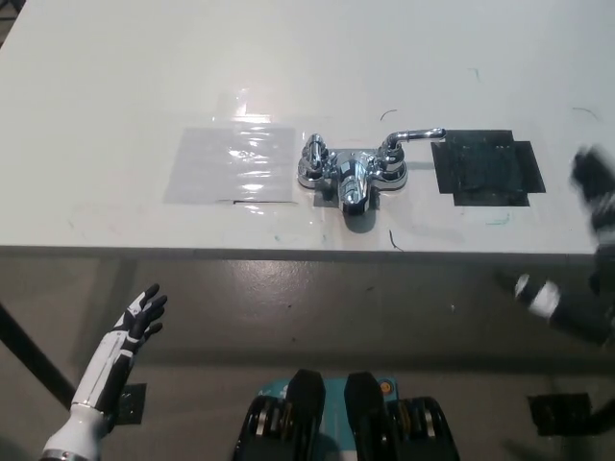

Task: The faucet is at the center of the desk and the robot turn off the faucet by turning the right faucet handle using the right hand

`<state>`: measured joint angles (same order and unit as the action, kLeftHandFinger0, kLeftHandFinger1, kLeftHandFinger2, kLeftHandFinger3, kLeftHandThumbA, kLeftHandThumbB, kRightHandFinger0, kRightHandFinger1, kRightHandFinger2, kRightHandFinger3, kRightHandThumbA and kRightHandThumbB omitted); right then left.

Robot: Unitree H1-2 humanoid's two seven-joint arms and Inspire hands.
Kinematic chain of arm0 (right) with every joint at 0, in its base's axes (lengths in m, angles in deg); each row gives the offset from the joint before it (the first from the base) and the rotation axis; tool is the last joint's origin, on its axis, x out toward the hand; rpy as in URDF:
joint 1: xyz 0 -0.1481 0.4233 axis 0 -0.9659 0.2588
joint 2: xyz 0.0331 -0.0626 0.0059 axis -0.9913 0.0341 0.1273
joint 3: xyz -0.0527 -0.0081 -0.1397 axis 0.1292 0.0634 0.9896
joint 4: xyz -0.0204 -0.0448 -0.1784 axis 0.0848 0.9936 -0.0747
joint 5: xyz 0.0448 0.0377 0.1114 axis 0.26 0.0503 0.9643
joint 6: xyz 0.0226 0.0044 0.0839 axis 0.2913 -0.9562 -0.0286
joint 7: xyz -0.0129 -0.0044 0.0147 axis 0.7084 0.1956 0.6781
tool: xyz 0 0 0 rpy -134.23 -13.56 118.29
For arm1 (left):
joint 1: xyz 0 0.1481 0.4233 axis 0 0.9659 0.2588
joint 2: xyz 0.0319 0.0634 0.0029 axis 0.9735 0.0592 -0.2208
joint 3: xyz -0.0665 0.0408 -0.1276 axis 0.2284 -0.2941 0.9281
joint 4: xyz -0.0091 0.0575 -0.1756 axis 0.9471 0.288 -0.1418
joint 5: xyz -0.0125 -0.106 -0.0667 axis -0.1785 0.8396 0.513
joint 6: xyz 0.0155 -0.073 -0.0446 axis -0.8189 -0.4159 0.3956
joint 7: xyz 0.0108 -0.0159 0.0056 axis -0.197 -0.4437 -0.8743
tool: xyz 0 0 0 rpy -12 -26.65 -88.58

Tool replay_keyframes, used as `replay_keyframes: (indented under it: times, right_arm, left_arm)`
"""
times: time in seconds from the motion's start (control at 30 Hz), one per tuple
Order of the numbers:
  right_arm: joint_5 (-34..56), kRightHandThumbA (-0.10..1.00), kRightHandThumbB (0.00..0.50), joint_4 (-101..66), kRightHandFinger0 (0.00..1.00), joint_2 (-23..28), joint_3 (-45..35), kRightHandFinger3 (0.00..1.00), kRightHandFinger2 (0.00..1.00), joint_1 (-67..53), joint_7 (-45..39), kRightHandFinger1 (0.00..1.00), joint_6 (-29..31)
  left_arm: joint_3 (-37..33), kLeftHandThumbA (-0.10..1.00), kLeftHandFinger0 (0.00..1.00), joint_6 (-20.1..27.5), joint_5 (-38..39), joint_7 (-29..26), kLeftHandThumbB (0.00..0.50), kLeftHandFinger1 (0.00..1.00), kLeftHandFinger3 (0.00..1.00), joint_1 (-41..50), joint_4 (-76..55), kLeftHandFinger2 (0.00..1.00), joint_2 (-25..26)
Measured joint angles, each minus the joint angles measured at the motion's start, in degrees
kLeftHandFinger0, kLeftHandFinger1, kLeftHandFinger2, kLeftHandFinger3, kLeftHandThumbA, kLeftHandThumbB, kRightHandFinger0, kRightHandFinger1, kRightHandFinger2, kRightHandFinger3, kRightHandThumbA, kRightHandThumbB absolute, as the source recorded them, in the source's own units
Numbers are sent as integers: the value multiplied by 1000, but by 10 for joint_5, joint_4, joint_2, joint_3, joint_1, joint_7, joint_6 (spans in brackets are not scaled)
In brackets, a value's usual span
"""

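1. Faucet [353, 173] is sitting mid-bench [115, 86], right handle [413, 136] pointing right
2. Right hand [598, 197] is blurring at the edge – finger state unclear
3. Left hand [142, 315] is resting low, fingers spread
4. Chrome lever is looking rigid, slippery – push near its tip

White desk [115, 115] surface shows scuffs, glare, a clear film patch [231, 163] and a black tape patch [487, 168]. Grey floor [317, 298] below its edge.

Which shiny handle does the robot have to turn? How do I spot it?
Find the chrome faucet mid-way along the white desk. The right faucet handle is on its side nearest the black tape patch. Only this handle has a long lever, pointing at that patch.
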<state>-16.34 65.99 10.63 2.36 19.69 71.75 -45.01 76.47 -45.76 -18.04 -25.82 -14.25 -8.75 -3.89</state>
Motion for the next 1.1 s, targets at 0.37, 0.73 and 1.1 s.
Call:
replay_keyframes:
  times: [0.37,0.73,1.1]
  right_arm:
    - [101,1000,344,153,1000,60,-4,1000,1000,240,-62,1000,-113]
    - [114,1000,362,484,1000,57,19,1000,1000,414,-136,1000,-173]
    - [81,1000,363,812,1000,34,64,1000,1000,557,-193,1000,-176]
  left_arm:
    - [-1,1000,1000,1,0,2,422,1000,1000,0,0,1000,-1]
    - [-3,1000,1000,2,0,5,411,1000,1000,-4,0,1000,-1]
    - [-4,1000,1000,13,0,14,411,1000,1000,-16,0,1000,-1]
